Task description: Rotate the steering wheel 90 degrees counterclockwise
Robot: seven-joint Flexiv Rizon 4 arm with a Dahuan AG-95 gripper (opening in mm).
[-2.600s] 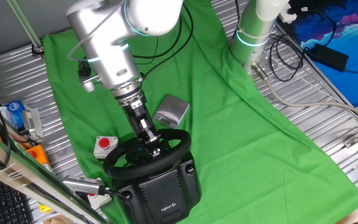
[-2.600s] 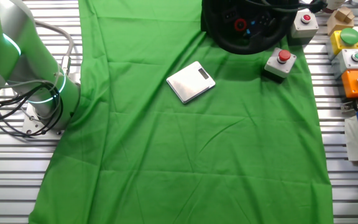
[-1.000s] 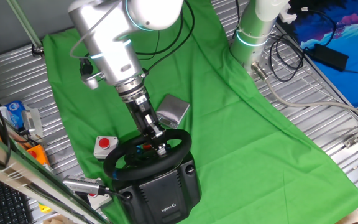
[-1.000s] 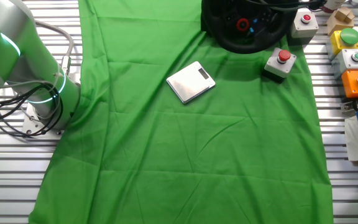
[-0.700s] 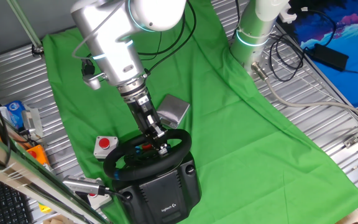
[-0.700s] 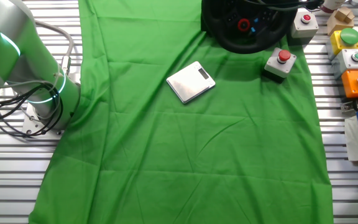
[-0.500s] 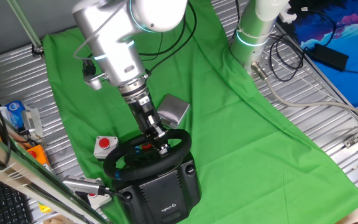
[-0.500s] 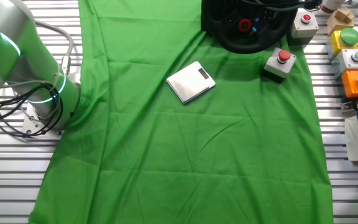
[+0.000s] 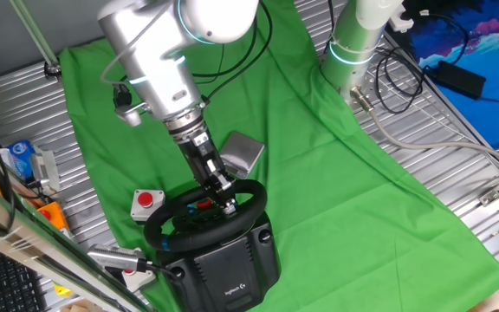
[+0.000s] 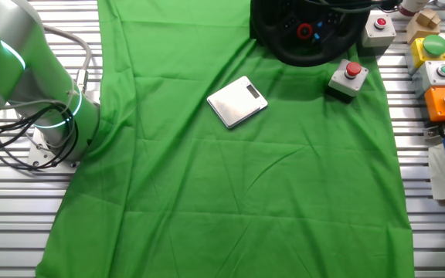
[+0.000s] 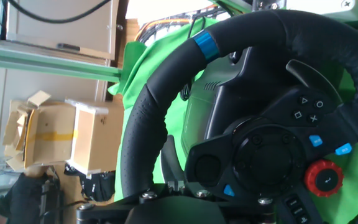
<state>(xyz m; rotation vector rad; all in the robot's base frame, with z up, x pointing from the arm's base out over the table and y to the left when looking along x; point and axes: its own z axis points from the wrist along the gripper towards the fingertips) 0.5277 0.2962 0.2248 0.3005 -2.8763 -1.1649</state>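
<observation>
reaching down from the silver arm [image 9: 158,74], the gripper [image 9: 223,201] sits at the hub of the steering wheel [image 9: 199,218], its fingers closed, though whether they are clamped on anything cannot be told from these views. the wheel is mounted on a bulky black base [image 9: 225,269] with a small white logo [image 9: 236,288], too small to read, at the edge of the green cloth [image 9: 336,182]; the hand view shows a blue stripe [image 11: 204,45] on the rim and a red dial [image 11: 324,177] on the hub. a grey metal box [image 9: 240,153] lies just behind the gripper, a red push-button [image 9: 145,202] sits beside the wheel, and more button boxes [image 10: 436,73] line the table edge.
</observation>
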